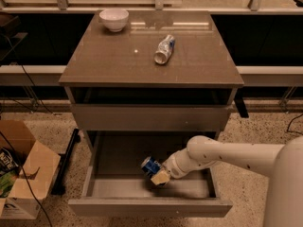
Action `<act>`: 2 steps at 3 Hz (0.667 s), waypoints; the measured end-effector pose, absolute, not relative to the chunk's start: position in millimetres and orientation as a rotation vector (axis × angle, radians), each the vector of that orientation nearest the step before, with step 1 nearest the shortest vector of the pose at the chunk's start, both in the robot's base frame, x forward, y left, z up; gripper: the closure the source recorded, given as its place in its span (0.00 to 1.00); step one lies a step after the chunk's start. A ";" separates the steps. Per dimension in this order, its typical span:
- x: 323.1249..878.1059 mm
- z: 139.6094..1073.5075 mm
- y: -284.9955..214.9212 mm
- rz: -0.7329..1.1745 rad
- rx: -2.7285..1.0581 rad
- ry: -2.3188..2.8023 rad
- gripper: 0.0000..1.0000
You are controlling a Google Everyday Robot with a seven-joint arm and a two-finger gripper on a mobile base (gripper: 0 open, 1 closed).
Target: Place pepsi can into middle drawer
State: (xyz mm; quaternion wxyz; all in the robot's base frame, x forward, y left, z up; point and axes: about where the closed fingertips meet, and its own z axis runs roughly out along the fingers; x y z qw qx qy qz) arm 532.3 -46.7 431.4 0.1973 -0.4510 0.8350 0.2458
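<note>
The blue pepsi can [148, 165] is held tilted inside the open middle drawer [142, 206], low over its grey floor and near the middle. My gripper [155, 172] reaches in from the right on a white arm [222, 155] and is shut on the can, with its tan fingertips [160, 178] just below it. The drawer is pulled well out of the cabinet, under a closed drawer front [151, 117].
On the cabinet top [104, 60] a silvery-white can [164, 49] lies on its side, and a white bowl [113, 19] stands at the back left. An open cardboard box [23, 174] sits on the floor at the left, with cables beside it.
</note>
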 end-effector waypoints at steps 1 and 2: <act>524.2 405.2 -56.1 0.638 -1.252 2.425 0.84; 519.2 388.8 -60.6 0.556 -1.229 2.500 0.53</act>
